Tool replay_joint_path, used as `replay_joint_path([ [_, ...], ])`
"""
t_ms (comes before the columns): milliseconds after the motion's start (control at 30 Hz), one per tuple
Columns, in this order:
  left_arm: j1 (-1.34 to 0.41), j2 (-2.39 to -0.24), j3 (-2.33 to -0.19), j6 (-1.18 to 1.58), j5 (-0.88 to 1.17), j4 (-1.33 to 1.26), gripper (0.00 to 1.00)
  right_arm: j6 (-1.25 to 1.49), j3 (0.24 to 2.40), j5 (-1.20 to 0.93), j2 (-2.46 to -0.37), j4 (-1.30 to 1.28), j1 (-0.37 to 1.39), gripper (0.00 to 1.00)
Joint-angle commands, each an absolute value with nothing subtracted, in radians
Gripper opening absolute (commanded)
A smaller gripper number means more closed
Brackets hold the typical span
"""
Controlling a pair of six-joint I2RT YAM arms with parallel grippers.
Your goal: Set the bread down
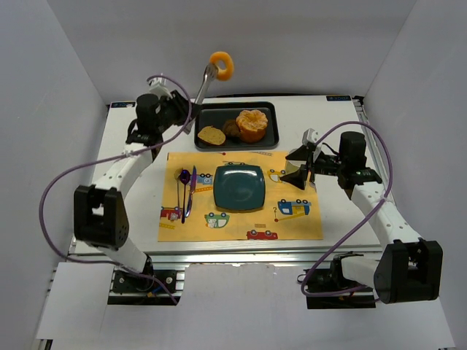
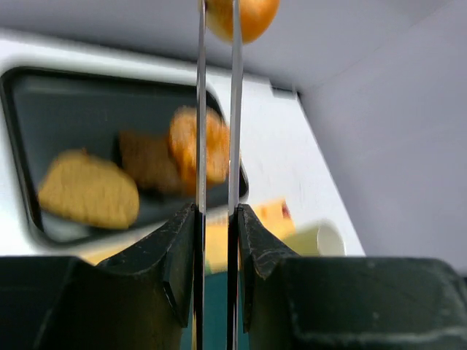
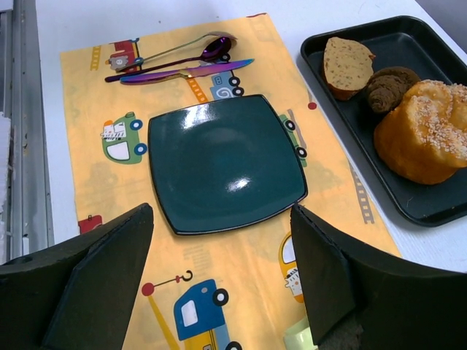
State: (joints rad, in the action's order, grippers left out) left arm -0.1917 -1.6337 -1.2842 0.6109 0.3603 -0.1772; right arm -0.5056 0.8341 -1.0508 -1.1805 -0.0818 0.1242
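Your left gripper [image 2: 217,219] is clamped on thin metal tongs [image 1: 202,89]; the tongs pinch the small golden-brown ring-shaped bread [image 1: 222,66], held in the air near the black tray [image 1: 235,107]; your right gripper [image 3: 220,215] has its fingers apart, just beside the teal square plate [image 1: 238,187].

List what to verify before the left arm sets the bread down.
1. Bread in tongs: ok, pinched at the tips and up in the air, off the tray.
2. Left gripper shut on the tongs: ok, both blades squeezed between its fingers.
3. Plate free: ok, nothing lies on it.
4. Right gripper out of the way: ok, open, beside the plate's right edge, not over it.
5. Firmness of the pinch on the bread: cannot tell.
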Motion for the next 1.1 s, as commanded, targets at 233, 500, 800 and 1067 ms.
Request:
replay_joint_path([
  [233, -0.345, -1.042, -0.662, 0.667, 0.534, -0.048, 0.0, -0.633, 0.874, -1.126, -1.172, -0.215, 0.117, 0.68],
  [500, -0.376, -0.739, -0.565, 0.72, 0.492, 0.297, 0.0, -0.699, 0.948, -1.167, -1.236, -0.351, 0.117, 0.24],
  [800, -0.376, -0.869, -0.58, 0.621, 0.454, 0.468, 0.0, -0.678, 0.939, -1.154, -1.215, -0.316, 0.117, 0.38],
  [1067, -0.377, -0.963, -0.606, 0.598, 0.396, 0.445, 0.25, -0.676, 0.93, -1.146, -1.201, -0.318, 0.118, 0.43],
])
